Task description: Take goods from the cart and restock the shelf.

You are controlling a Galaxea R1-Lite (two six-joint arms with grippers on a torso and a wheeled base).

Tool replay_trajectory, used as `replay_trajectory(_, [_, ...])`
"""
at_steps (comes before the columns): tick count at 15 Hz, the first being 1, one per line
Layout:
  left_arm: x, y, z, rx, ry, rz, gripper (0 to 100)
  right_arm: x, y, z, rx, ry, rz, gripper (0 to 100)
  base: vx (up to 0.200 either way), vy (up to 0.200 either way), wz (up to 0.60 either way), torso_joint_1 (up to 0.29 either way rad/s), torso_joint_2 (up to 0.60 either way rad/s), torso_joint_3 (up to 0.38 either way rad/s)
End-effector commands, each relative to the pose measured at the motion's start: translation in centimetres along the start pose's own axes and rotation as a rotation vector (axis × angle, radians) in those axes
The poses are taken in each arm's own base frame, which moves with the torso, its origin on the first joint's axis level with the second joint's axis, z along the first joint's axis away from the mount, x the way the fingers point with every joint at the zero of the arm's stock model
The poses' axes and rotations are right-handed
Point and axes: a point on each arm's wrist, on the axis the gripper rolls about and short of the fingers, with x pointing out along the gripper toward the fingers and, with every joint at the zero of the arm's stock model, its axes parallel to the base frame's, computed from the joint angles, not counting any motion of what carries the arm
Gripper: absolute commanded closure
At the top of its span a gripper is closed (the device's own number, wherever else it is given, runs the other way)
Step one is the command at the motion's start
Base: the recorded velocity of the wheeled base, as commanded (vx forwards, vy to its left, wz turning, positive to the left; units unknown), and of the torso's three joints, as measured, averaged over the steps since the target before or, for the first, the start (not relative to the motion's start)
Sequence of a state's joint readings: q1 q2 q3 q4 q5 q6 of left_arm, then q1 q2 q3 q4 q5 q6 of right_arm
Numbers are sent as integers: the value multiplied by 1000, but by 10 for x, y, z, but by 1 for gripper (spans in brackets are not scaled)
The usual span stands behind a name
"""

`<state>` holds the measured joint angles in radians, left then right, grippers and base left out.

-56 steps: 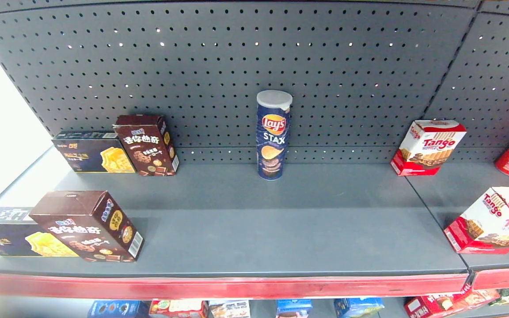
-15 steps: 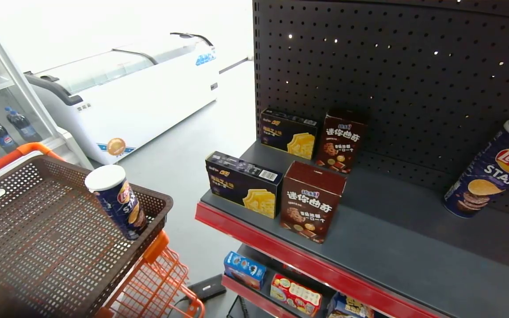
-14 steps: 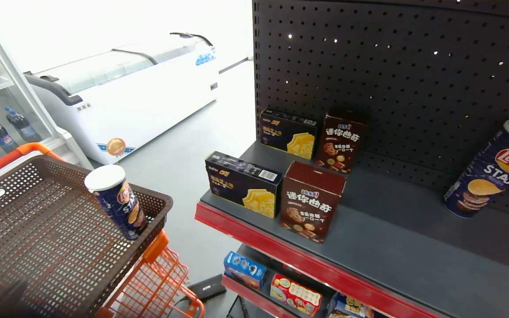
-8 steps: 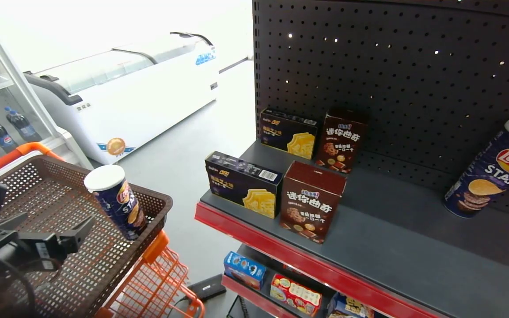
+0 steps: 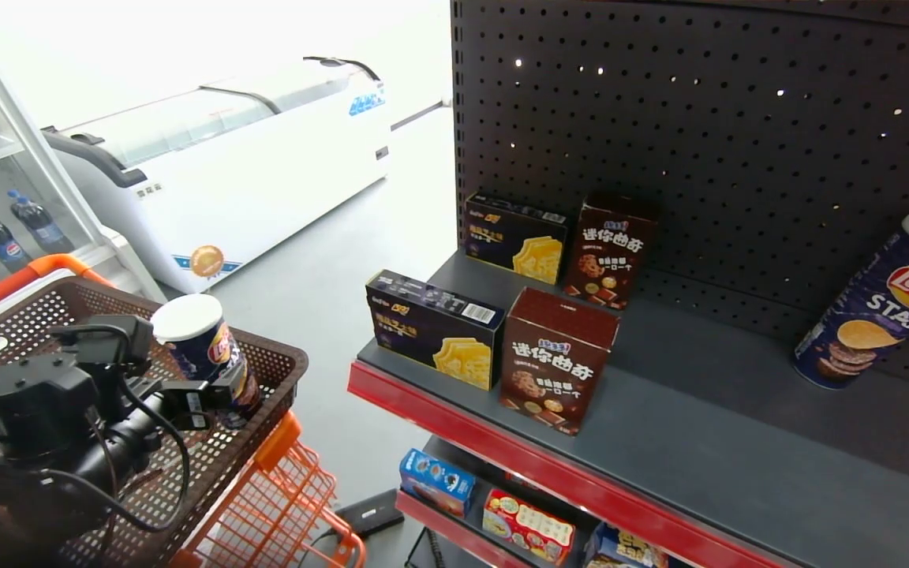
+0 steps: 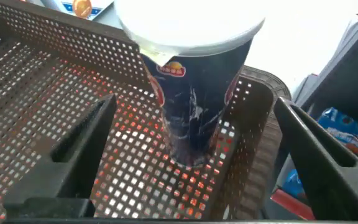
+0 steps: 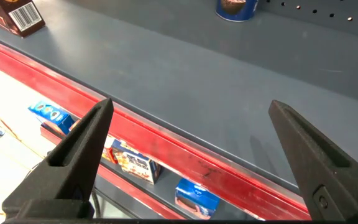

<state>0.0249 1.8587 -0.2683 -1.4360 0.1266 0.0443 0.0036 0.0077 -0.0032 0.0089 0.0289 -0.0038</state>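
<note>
With the left gripper (image 6: 193, 109) spread wide and one finger on each side of the chip can (image 6: 194, 93), nothing is gripped yet, and there is a visible gap between each finger and the can's wall. The can (image 5: 214, 351) stands upright in the corner of the brown basket (image 5: 273, 367), close to its perforated wall.

That corner is the main hazard. In my judgement one finger has little room between the can and the basket wall (image 6: 260, 106). It could catch the mesh as the jaws close, or push the tall, narrow can over before the other finger meets it. A grip set too high near the white lid could pop the lid or let the tube swing. Too hard a squeeze may dent the tube. On the lift, the can's base has to clear the basket rim or it will snag and twist out of the grip.

The right gripper (image 7: 190, 109) is also open and holds nothing, hanging above the front of the grey shelf (image 7: 229, 81) with its red edge.

The basket sits on the orange cart (image 5: 281, 505), and this can is the one item I can see in it. Its lid is on, so its contents are hidden. On the shelf (image 5: 699, 426), a second chip can (image 5: 873, 308) stands by the pegboard, well apart from four dark boxes (image 5: 553, 359) at the left end.
</note>
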Motion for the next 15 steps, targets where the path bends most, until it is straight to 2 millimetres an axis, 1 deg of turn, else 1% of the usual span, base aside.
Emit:
replay_trajectory(1, [33,-4,-20,6,34,2,0,0,0,0,-1,0,1,0,0,0,0,0,0,0])
replay_trajectory(6, [69,9,-23,29,-2,58,0,0,0,0,1,0,1,0,0,0,0,0,0,0])
replay_trajectory(8, [77,9,-23,7,-15,60,0,0,0,0,1,0,1,0,0,0,0,0,0,0])
replay_trajectory(9, [78,9,-22,4,-21,58,100,0,0,0,-1,2,1,0,0,0,0,0,0,0])
replay_trajectory(12, [81,6,-20,11,-31,49,100,0,0,0,-1,0,1,0,0,0,0,0,0,0])
replay_trajectory(14, [81,-3,-10,11,-85,23,100,0,0,0,-1,0,1,0,0,0,0,0,0,0])
replay_trajectory(15, [80,-4,0,14,-134,22,100,0,0,0,1,2,1,0,0,0,0,0,0,0])
